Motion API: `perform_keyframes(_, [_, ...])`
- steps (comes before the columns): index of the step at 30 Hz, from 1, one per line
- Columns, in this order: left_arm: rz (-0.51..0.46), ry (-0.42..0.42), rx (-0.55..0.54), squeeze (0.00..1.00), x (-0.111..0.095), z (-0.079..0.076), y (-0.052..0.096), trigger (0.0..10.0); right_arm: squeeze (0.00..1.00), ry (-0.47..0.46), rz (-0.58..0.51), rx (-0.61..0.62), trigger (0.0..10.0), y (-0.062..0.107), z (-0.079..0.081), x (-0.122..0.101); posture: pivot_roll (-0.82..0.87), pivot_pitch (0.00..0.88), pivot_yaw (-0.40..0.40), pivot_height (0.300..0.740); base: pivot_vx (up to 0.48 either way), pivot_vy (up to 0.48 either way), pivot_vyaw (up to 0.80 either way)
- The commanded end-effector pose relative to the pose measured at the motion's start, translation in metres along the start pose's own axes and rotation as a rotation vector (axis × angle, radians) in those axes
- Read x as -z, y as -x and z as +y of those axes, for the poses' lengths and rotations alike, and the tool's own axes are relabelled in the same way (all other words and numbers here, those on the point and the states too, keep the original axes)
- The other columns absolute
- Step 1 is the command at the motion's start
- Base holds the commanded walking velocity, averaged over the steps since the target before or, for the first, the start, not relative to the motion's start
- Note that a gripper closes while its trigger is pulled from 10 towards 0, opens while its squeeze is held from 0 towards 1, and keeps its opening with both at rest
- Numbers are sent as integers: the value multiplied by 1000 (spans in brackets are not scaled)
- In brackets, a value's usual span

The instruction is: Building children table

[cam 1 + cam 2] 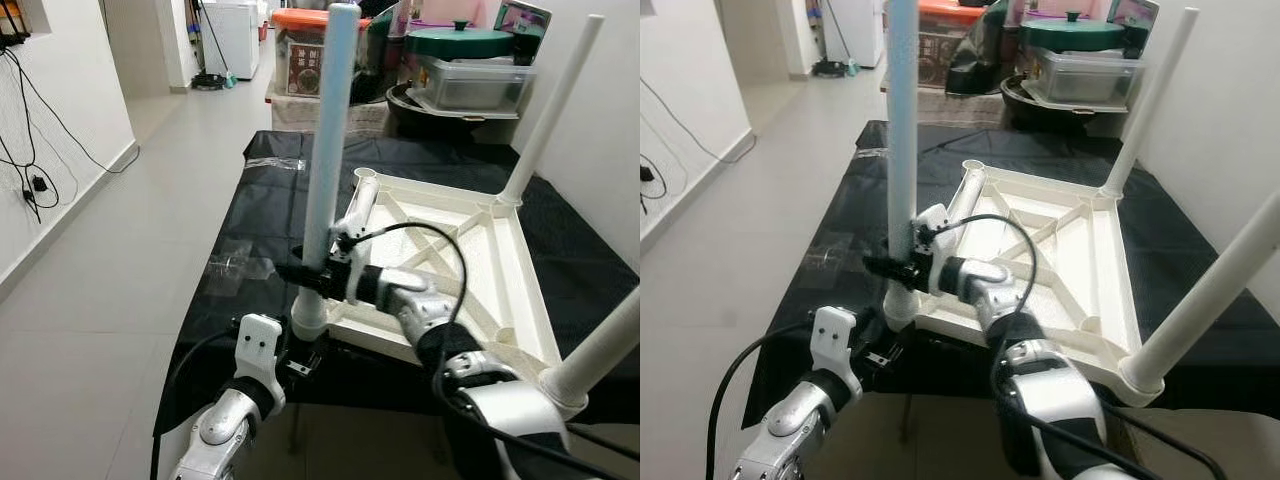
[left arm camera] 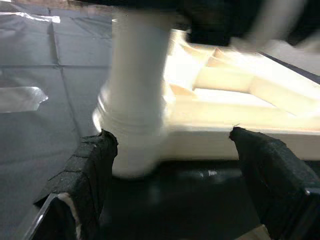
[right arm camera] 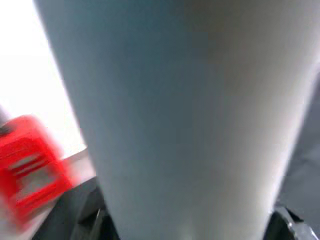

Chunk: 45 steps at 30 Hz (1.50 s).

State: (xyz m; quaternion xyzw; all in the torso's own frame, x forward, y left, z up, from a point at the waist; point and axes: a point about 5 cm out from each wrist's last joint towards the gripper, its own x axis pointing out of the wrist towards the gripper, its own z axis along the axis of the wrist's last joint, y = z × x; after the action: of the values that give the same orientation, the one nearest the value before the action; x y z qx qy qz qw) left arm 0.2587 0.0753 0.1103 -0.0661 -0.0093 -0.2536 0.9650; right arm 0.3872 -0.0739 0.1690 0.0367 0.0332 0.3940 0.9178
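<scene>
Black cloth (image 1: pixel 230 215) covers the work surface, and on it lies one white tabletop (image 1: pixel 470 265) flipped underside up. Three legs stand in its corner sockets: two white legs (image 1: pixel 552 110) and one pale blue leg (image 1: pixel 328 140). Right gripper (image 1: pixel 312 272) is clamped around the blue leg low down. Left gripper (image 2: pixel 170 170) sits spread wide at the socket (image 2: pixel 132 142) below.

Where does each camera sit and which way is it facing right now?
Left eye, on head: looks down at upturned table top; both arms show.
Right eye: same scene, right gripper on the blue leg.
Left wrist: along left gripper at the leg socket.
Right wrist: pressed against the leg.
All share that leg.
</scene>
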Motion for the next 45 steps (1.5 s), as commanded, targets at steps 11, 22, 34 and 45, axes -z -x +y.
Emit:
perform_keyframes(11, [14,0,-2,0,2,2,2,10000,0,-145,-67,1221,0,75,-67,28,145,0,-66,740,0,0,0])
perform_keyframes(22, [14,-1,-3,0,3,2,2,10000,1000,-206,-139,976,10000,34,-27,30,144,0,-70,740,0,0,0])
perform_keyframes(34, [14,-2,-4,0,3,3,1,10000,0,-192,-198,410,10000,22,-19,14,141,0,-61,740,0,0,0])
perform_keyframes(45, [14,-9,-3,0,2,4,-1,10000,0,22,58,-356,10000,15,12,7,156,0,-74,740,0,0,0])
